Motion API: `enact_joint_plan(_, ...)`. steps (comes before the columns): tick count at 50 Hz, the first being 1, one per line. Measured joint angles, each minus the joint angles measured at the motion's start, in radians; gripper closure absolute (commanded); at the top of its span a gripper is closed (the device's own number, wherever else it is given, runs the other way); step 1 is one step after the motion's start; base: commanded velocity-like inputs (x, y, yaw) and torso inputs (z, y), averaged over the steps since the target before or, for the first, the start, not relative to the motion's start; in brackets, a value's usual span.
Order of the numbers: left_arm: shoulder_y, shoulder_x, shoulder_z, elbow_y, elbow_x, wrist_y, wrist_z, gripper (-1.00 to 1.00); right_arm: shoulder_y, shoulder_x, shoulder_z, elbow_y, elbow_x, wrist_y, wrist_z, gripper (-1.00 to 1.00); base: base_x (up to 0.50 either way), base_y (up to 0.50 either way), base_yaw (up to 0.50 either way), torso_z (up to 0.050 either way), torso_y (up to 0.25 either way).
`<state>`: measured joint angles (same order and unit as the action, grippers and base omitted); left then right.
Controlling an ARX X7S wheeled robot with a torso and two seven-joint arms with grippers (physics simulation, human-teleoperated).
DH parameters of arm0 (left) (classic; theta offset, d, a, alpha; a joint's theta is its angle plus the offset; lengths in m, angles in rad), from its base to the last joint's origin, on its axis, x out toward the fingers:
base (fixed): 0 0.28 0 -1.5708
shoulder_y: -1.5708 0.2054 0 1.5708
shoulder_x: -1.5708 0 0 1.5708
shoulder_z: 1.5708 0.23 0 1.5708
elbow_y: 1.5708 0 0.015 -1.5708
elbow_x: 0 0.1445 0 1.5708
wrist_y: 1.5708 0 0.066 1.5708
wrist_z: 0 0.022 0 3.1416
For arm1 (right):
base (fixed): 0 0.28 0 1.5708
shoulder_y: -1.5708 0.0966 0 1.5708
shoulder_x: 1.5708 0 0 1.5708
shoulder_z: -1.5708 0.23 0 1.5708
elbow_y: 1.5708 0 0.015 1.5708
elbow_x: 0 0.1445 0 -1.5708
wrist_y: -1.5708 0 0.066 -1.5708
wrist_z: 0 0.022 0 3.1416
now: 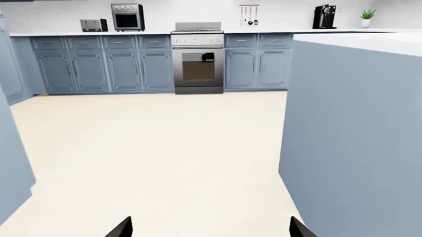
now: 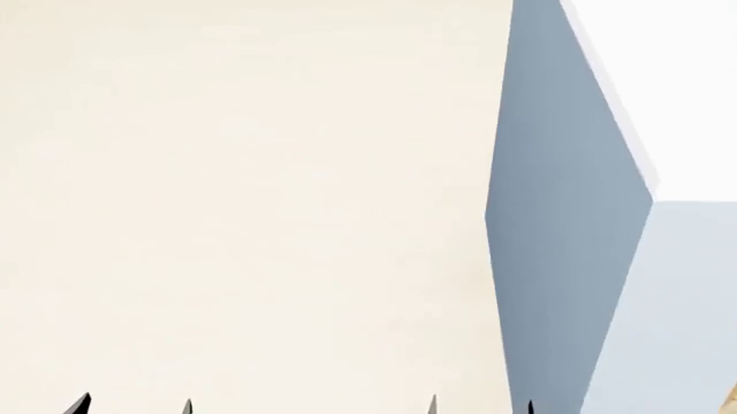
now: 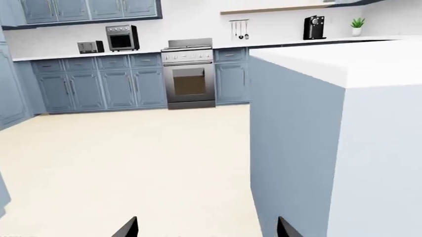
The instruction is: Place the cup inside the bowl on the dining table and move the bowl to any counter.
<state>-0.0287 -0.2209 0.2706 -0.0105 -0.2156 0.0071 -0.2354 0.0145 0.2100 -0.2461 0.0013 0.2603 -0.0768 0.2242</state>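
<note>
The cup and the bowl are out of view in every frame. The dining table [image 1: 369, 42] is a plain white top over a blue-grey panel, and it stands close on my right [image 2: 679, 103] [image 3: 343, 61]. Across the room the counter [image 1: 79, 33] [image 3: 53, 57] runs along the back wall over blue cabinets. My left gripper [image 1: 211, 229] [image 2: 133, 405] hangs open over the cream floor, holding nothing. The right gripper [image 3: 205, 229] [image 2: 481, 405] is also open and holds nothing, close beside the table's blue-grey panel. Only the dark fingertips of both show.
A steel oven range [image 1: 197, 59] sits in the middle of the back counter run. On the counter stand a toaster [image 1: 92, 24], a toaster oven [image 1: 128, 16], a coffee machine [image 1: 323, 16] and a small plant [image 1: 366, 18]. Blue cabinetry [image 1: 13, 163] juts in at the left. Cream floor [image 2: 254, 207] stretches ahead.
</note>
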Motion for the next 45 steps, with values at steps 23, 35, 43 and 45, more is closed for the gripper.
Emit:
enact_joint_plan(23,-0.001,-0.007,0.009,0.001,-0.008,0.003,-0.007,-1.00,-0.001,0.007,-0.006,-0.001,0.012,-0.010,0.008,-1.00,-0.14,-0.50,0.00,0.000,0.000)
enact_joint_plan(35,-0.003,-0.010,0.014,0.001,-0.012,0.004,-0.011,-1.00,0.001,0.010,-0.011,0.000,0.014,-0.011,0.014,-1.00,0.00,-0.50,0.00,0.000,0.000)
enact_joint_plan(43,-0.003,-0.012,0.016,0.001,-0.014,0.004,-0.014,-1.00,0.002,0.013,-0.014,0.000,0.014,-0.012,0.018,-1.00,0.00,-0.50,0.00,0.000,0.000)
enact_joint_plan(45,-0.003,-0.013,0.017,0.001,-0.015,0.005,-0.014,-1.00,0.002,0.013,-0.015,0.000,0.015,-0.012,0.018,-1.00,0.00,-0.50,0.00,0.000,0.000)
